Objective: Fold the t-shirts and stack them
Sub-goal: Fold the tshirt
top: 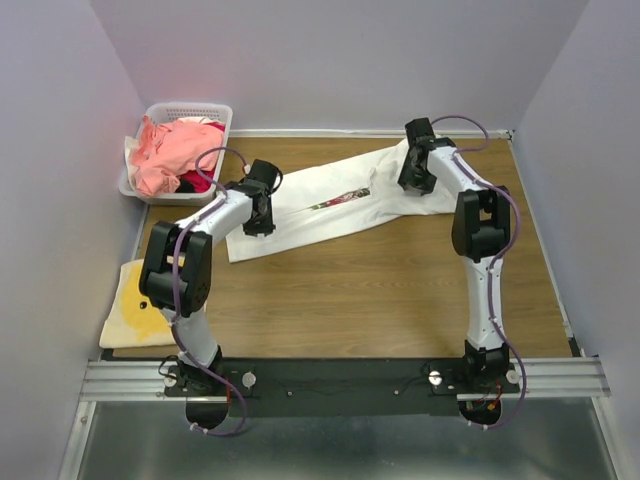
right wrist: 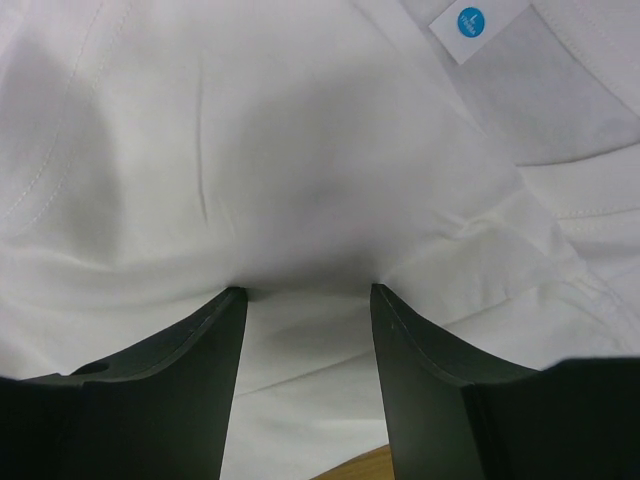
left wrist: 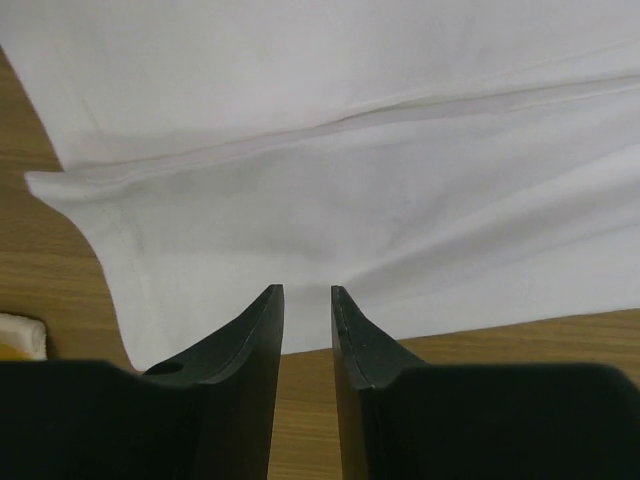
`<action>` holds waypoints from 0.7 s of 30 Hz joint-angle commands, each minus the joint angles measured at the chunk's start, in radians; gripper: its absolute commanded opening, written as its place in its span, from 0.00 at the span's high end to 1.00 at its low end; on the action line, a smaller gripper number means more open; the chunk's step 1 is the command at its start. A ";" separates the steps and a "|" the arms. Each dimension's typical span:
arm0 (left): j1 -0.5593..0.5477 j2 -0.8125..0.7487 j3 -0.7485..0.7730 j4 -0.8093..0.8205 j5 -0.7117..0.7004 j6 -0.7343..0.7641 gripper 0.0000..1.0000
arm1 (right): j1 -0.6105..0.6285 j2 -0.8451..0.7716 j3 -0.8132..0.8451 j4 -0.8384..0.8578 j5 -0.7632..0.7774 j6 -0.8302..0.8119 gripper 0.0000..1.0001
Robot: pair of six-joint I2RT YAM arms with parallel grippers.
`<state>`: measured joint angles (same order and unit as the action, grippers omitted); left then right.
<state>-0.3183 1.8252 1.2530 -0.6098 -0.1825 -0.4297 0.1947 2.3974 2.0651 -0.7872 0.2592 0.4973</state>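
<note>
White cotton t-shirt with a floral print and dark script on the chest [top: 300,225] lies on the wooden table [top: 380,300] as a long narrow band, running diagonally from the near left to the far right. Long sides look already folded in, so by my reading the lengthwise fold is nearly done and the crosswise fold has not begun. Left gripper [top: 262,222] is low over the left end. Its wrist view shows the jaws [left wrist: 305,292] a narrow gap apart at the near edge of the cloth, with fabric and then bare wood visible between them, so nothing is clamped. Right gripper [top: 413,182] is at the collar end, beside a white tag with a blue round mark [right wrist: 470,22]. Its jaws [right wrist: 308,292] are wide apart, tips pressed into puckered cloth, and I see no fold caught between them. Salmon-pink shirt [top: 175,150] and red shirt [top: 195,183] sit crumpled in the white plastic lattice basket [top: 215,108] at the far left, not yet folded. Cream-yellow cloth [top: 135,300] lies at the near left edge; whether it is a finished tee I cannot tell. The crosswise fold after that calls for a firm pinch through all layers at one end, then carrying that end over the other with the edges square. Risk is the layers slipping apart
</note>
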 commanded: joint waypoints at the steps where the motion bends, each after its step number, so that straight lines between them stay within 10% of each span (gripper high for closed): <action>1: 0.001 -0.130 0.101 -0.001 -0.055 0.028 0.65 | 0.000 -0.145 -0.010 0.058 0.031 -0.060 0.39; 21: 0.159 0.198 0.531 -0.056 0.040 0.082 0.64 | 0.557 -0.120 -0.027 0.132 -0.218 -0.134 0.38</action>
<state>-0.1829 1.9396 1.7027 -0.6342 -0.2073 -0.3866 0.7189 2.2143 1.9999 -0.6613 0.0864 0.3893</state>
